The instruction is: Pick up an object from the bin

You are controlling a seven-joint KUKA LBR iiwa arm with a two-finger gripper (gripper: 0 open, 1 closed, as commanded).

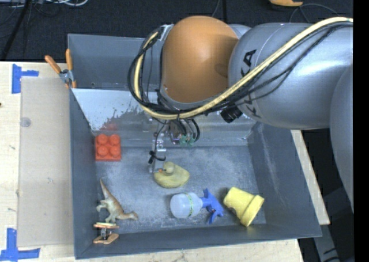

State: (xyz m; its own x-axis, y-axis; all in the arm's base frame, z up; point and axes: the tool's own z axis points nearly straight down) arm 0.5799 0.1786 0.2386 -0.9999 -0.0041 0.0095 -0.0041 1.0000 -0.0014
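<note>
Hanging low under the arm's orange wrist cover, the gripper [157, 160] points down into the middle of the grey bin [230, 166]; whether it is spread or pressed together I cannot tell, and nothing shows in its grasp. Its tip sits at the upper left edge of a yellow rubber duck [171, 175], touching or just beside it, so the duck's body lies slightly right of and toward the near wall from the tip. The duck's long axis runs roughly left to right in the view. I judge a small shift that way would centre the gripper over it. Farther out lie a red block [108, 147], a white bottle [184, 205] and a yellow cup [244, 205].
</note>
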